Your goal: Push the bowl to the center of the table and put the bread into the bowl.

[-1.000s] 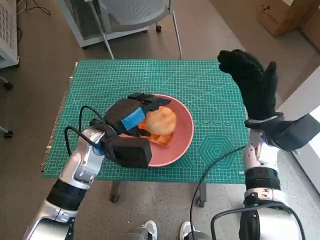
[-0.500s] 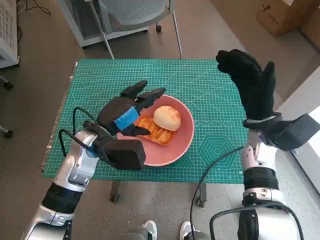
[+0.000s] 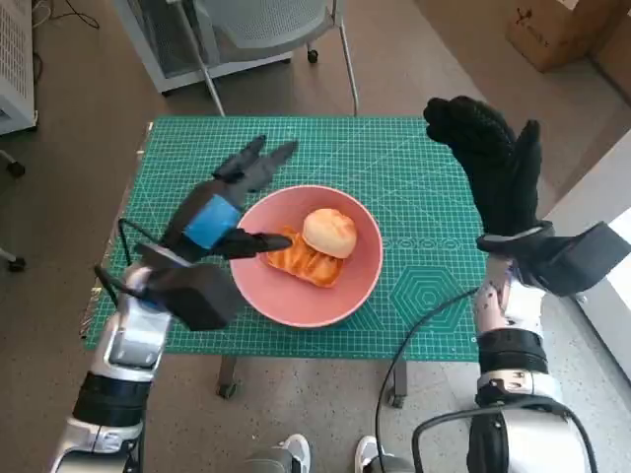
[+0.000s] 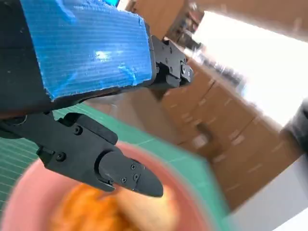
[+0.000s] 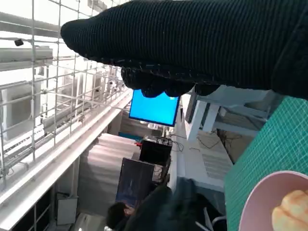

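The bowl (image 3: 314, 254), pink and shallow, sits near the middle of the green cutting mat (image 3: 414, 197), with the bread (image 3: 329, 232) inside it toward its one o'clock side, resting against an orange, ridged piece of food (image 3: 304, 260).

Going left to right, the left hand (image 3: 219, 209) hovers at the bowl's nine o'clock rim, fingers spread and holding nothing, one finger reaching over the edge toward the orange piece. The likeliest slip from here is that finger catching the rim or the food as the hand pulls clear, tipping the bowl or dragging it off centre. The bread looks round and could roll if the bowl is jolted.

At three o'clock the right hand (image 3: 491, 163) is raised above the mat's edge, fingers extended and empty, well apart from the bowl; a sudden drop could strike the table.

The mat carries printed grid lines and small markings, too small to read. No brand or label is legible anywhere.
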### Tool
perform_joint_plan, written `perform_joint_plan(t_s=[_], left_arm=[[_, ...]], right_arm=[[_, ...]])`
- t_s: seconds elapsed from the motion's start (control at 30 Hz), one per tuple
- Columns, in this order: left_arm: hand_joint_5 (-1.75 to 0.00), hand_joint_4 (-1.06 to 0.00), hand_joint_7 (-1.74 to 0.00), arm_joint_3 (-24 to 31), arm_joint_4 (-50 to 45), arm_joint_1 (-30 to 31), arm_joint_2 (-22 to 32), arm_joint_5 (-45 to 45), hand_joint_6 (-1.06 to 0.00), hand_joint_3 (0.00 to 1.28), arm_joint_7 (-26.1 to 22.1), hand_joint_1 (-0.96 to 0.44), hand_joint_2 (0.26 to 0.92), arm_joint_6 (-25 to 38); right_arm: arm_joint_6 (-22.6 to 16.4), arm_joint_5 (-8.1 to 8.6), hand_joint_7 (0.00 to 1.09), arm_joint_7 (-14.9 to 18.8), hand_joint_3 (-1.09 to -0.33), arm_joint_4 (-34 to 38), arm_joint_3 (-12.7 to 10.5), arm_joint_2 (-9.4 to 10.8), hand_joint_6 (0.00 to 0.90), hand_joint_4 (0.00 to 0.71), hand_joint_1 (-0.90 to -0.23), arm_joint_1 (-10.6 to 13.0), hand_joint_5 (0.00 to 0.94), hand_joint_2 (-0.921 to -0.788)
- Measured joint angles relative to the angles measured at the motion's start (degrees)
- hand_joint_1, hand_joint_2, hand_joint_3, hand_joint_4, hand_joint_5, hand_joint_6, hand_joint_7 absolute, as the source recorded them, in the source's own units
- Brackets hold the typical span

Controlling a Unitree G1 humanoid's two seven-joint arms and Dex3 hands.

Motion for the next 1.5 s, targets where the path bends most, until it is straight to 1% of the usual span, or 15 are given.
perform_joint_plan(t_s=[0.03, 0.1, 0.17, 0.27, 0.4, 0.57, 0.73, 1.1, 1.5], left_arm=[[0.00, -0.06, 0.00, 0.69, -0.35, 0.11, -0.52, -1.81, -0.18, 0.27, -0.35, -0.63, 0.921, -0.13], [0.00, -0.04, 0.00, 2.18, -1.12, 0.21, -1.86, -5.74, -0.16, 0.37, -1.08, -0.66, 0.921, -0.51], [0.00, -0.03, 0.00, 3.61, -2.01, 0.37, -3.08, -9.77, -0.15, 0.42, -1.93, -0.69, 0.921, -0.48], [0.00, -0.03, 0.00, 5.50, -3.52, 0.37, -4.63, -15.21, -0.14, 0.47, -2.91, -0.73, 0.921, 0.00], [-0.01, -0.04, -0.01, 6.92, -5.65, 0.37, -5.14, -19.08, -0.14, 0.51, -4.07, -0.75, 0.921, 1.67], [-0.01, -0.04, -0.02, 8.26, -7.99, 0.37, -5.16, -22.11, -0.16, 0.52, -5.18, -0.76, 0.921, 3.41], [-0.01, -0.05, -0.02, 8.89, -10.00, 0.38, -5.68, -22.92, -0.15, 0.52, -5.09, -0.77, 0.921, 3.65], [-0.02, -0.07, -0.03, 9.85, -9.03, 0.49, -8.48, -21.97, -0.16, 0.50, -2.84, -0.78, 0.921, -1.04], [-0.02, -0.08, -0.06, 10.52, -8.95, 0.49, -9.75, -22.51, -0.18, 0.50, -1.37, -0.79, 0.921, -0.71]], right_arm=[[0.07, 0.01, 0.00, 0.00, -0.558, -0.23, 0.01, 0.00, 0.321, 0.239, -0.535, 0.00, 0.001, -0.921], [0.29, 0.07, 0.01, 0.00, -0.557, -0.89, 0.04, 0.01, 0.325, 0.234, -0.534, 0.00, 0.000, -0.921], [0.46, 0.10, 0.01, 0.00, -0.557, -1.57, 0.15, 0.09, 0.328, 0.231, -0.534, 0.00, 0.000, -0.921], [0.84, 0.19, 0.01, -0.02, -0.556, -2.75, 0.31, 0.12, 0.330, 0.227, -0.537, 0.00, 0.000, -0.921], [1.46, 0.22, 0.01, -0.06, -0.553, -4.30, 0.49, 0.12, 0.332, 0.227, -0.537, 0.00, 0.000, -0.921], [2.38, 0.64, 0.01, -0.07, -0.546, -6.02, 0.62, 0.11, 0.339, 0.229, -0.536, 0.00, 0.001, -0.921], [2.71, 0.78, 0.01, -0.07, -0.534, -7.19, 0.65, 0.11, 0.348, 0.229, -0.538, -0.01, 0.001, -0.921], [3.37, 1.32, 0.02, 0.15, -0.512, -8.77, 0.75, 0.38, 0.361, 0.231, -0.533, -0.07, 0.001, -0.921], [4.52, 2.92, 0.02, 0.51, -0.485, -10.07, 0.85, 0.66, 0.381, 0.242, -0.538, -0.07, 0.005, -0.921]])
